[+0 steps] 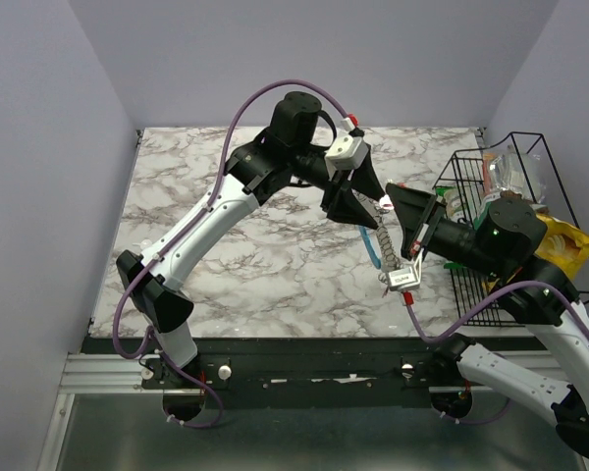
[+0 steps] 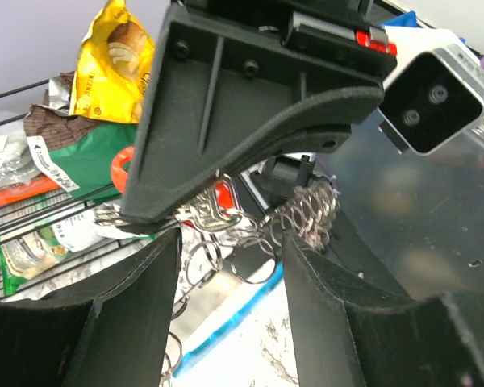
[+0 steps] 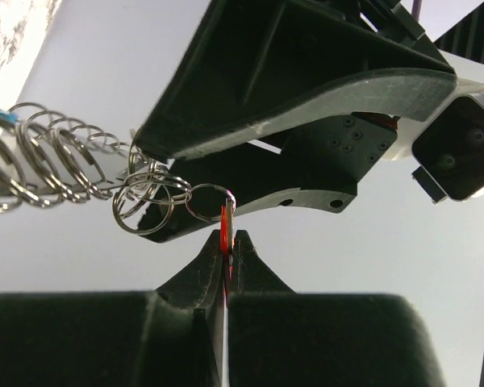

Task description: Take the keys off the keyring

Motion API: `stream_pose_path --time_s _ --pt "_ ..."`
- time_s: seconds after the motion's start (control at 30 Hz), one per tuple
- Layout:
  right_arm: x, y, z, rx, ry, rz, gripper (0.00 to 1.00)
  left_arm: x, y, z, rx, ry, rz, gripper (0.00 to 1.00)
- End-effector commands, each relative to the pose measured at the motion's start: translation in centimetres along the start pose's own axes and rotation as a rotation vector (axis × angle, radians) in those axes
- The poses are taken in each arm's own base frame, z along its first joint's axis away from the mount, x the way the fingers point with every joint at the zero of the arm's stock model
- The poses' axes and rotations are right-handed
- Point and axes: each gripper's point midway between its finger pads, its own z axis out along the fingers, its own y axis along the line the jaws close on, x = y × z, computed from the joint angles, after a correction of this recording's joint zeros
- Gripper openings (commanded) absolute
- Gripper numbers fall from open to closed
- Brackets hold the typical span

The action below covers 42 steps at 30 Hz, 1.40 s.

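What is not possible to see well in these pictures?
- Red key: right wrist view; only a thin edge shows, and the shut right gripper covers the rest.
- Number of keys: top view; they are too small to count on the keyring.
- Blue part of the keyring: left wrist view; it is blurred, and its ends are behind the fingers of the open left gripper.

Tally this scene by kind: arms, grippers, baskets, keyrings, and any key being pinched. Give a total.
Arms: 2, left arm, right arm
Grippers: 2, left gripper, right gripper
Wire basket: 1
Keyring: 1
Red key, pinched: 1
Total: 7
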Motion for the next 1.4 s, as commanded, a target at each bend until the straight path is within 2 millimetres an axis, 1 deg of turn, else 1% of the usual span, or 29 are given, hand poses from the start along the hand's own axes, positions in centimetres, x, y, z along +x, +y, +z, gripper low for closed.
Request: stream_pose_path --time_s 0.0,0.17,0.4,0.43,0.53,0.57,0.6,0.63,0.67,0.7,0.77,0.83,0.87,0.9,0.93,0.97,1.0,1.03,1.07,1.1,1.13,1.17,1.2,1.37 --pt "0.6 -3.7 -1.3 0.106 0.019 -0.022 0.01 0.4 -1.2 0.2 0.051 -0.004 -0.008 0.60" --pt "0.6 -3.9 -1.4 0.110 0.020 -0.016 0.01 0.6 -1.3 0.4 0.063 -0.004 -0.009 0.56" --pt "0.6 -3.9 -1.5 0.109 0.023 -0.011 0.01 0.3 -1.4 0.5 0.074 -0.014 -0.027 0.53" --pt "0.7 -3.9 -1.5 0.109 0.024 -0.010 0.01 0.2 -1.4 0.5 0.075 -0.016 -0.027 0.50" --pt "0.7 -3.9 -1.6 0.108 0.025 -0.002 0.01 -0.4 -2.0 0.5 0.102 -0.033 -0.044 0.48" --pt "0.6 -3.8 -1.5 0.106 0.022 -0.002 0.01 -0.2 -2.1 0.5 0.112 -0.037 -0.070 0.47" --pt "0.7 -3.8 -1.6 0.108 0.025 -0.005 0.01 -0.9 -2.2 0.6 0.136 -0.058 -0.037 0.47" --pt "0.7 -3.8 -1.5 0.106 0.027 -0.006 0.01 -1.1 -2.5 0.6 0.146 -0.061 -0.090 0.45" --pt "0.8 -3.8 -1.5 0.107 0.031 -0.007 0.01 -1.0 -2.6 0.6 0.157 -0.065 -0.100 0.45" --pt "0.9 -3.9 -1.5 0.110 0.036 -0.009 0.01 -1.4 -2.6 0.6 0.169 -0.075 -0.072 0.45" --pt "1.0 -4.0 -1.6 0.114 0.043 -0.005 0.01 -1.4 -2.9 0.6 0.182 -0.075 -0.113 0.44" --pt "1.2 -4.0 -1.6 0.118 0.050 -0.005 0.01 -1.8 -3.2 0.6 0.202 -0.084 -0.096 0.42" --pt "1.2 -4.1 -1.7 0.119 0.054 -0.004 0.01 -1.3 -3.4 0.6 0.210 -0.077 -0.173 0.42" --pt "1.3 -4.2 -1.7 0.122 0.055 -0.004 0.01 -1.9 -3.2 0.6 0.213 -0.093 -0.116 0.41" --pt "1.4 -4.1 -1.7 0.121 0.061 -0.002 0.01 -2.2 -3.5 0.5 0.225 -0.098 -0.106 0.39" --pt "1.4 -4.1 -1.7 0.121 0.062 -0.001 0.01 -0.8 -3.5 0.7 0.230 -0.096 -0.177 0.38" --pt "1.4 -4.1 -1.7 0.120 0.060 0.001 0.01 -3.2 -5.1 0.1 0.241 -0.142 -0.076 0.37" --pt "1.4 -4.1 -1.7 0.121 0.061 -0.001 0.01 -2.2 -5.2 0.2 0.253 -0.151 -0.114 0.31" --pt "1.3 -4.2 -1.7 0.123 0.060 -0.001 0.01 -3.4 -5.7 0.0 0.269 -0.158 -0.064 0.30" --pt "1.4 -4.2 -1.7 0.123 0.060 0.000 0.01 -3.4 -6.7 -0.1 0.291 -0.153 -0.082 0.30" --pt "1.4 -4.2 -1.7 0.123 0.060 -0.001 0.01 -3.1 -6.4 0.1 0.292 -0.141 -0.069 0.29" --pt "1.4 -4.3 -1.7 0.127 0.059 0.000 0.01 -2.4 -6.2 0.2 0.290 -0.134 -0.081 0.29" --pt "1.4 -4.3 -1.7 0.128 0.061 0.003 0.01 -2.4 -5.8 0.2 0.283 -0.139 -0.108 0.29" --pt "1.3 -3.9 -1.7 0.115 0.058 0.003 0.01 -4.0 -6.4 0.0 0.281 -0.173 -0.059 0.29"
